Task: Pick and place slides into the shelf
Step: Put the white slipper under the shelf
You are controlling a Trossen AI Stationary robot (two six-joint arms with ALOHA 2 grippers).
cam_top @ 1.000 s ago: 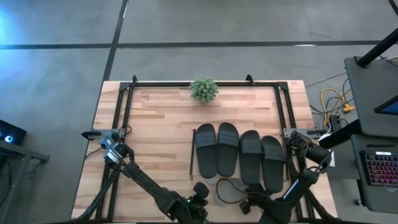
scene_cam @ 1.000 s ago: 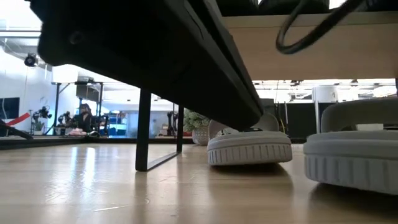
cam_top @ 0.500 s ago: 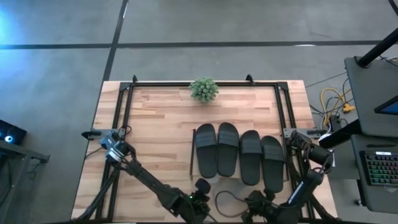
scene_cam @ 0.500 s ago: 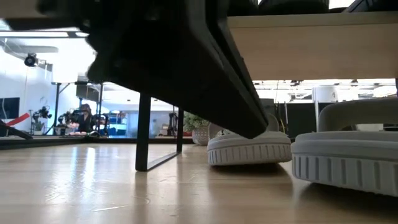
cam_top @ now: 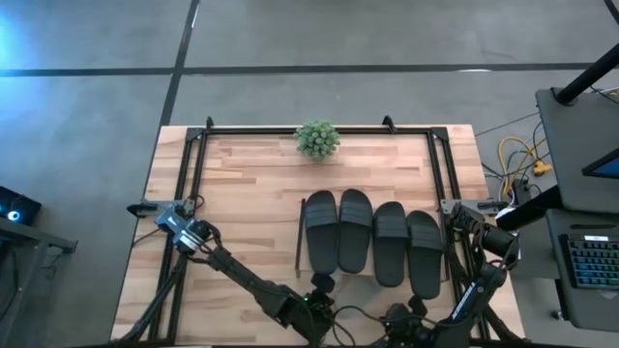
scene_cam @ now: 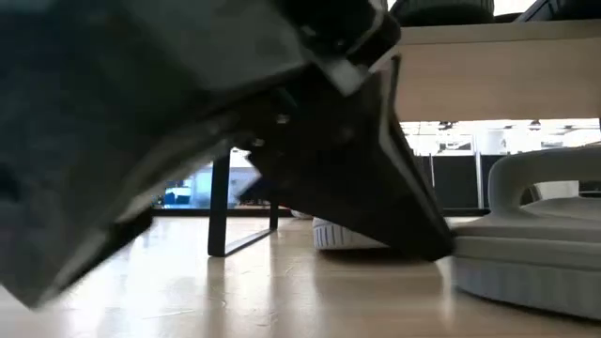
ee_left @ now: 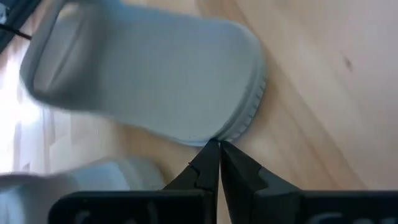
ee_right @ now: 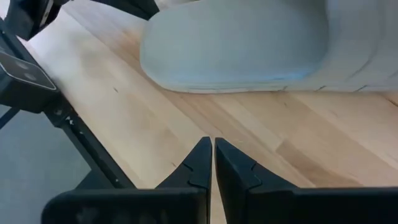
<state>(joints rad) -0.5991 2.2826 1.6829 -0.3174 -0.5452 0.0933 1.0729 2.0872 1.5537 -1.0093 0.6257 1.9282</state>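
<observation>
left hand (ee_left: 218,144) closed, empty, tips at grey slide (ee_left: 155,81) edge | right hand (ee_right: 213,144) closed, empty | step: approach | next: fingers must be opened for grasp

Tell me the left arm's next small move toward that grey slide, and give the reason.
Probably open the left claw first. Its fingers are shut, tips right at the rim of the light grey slide, which lies flat on the table; a shut claw cannot take hold of it. Four black slides already sit on the shelf, so this grey one looks next to go.
</observation>
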